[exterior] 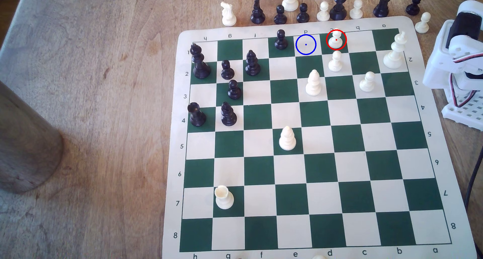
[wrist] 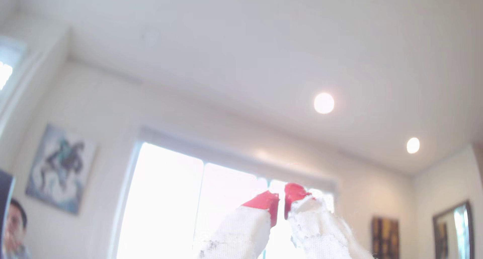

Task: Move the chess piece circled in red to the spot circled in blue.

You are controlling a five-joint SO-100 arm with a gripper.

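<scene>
The chess piece circled in red (exterior: 336, 41) is a small cream-white pawn standing upright on a dark green square in the board's far row, towards the exterior view's right. The spot circled in blue (exterior: 305, 44) is the bare cream square just to its left in the same row. My arm's white base and lower links (exterior: 460, 55) stand off the board at the exterior view's right edge, well apart from the pawn. In the wrist view my gripper (wrist: 281, 204) points up at the ceiling, its red-tipped white fingers (wrist: 264, 200) nearly together with nothing between them.
A black pawn (exterior: 281, 39) stands one square left of the blue spot. Another white pawn (exterior: 335, 61) and a white bishop (exterior: 313, 82) stand just nearer than the circled one. Captured pieces (exterior: 324, 11) line the table beyond the chess mat (exterior: 172, 170). A person (wrist: 14, 230) shows in the wrist view.
</scene>
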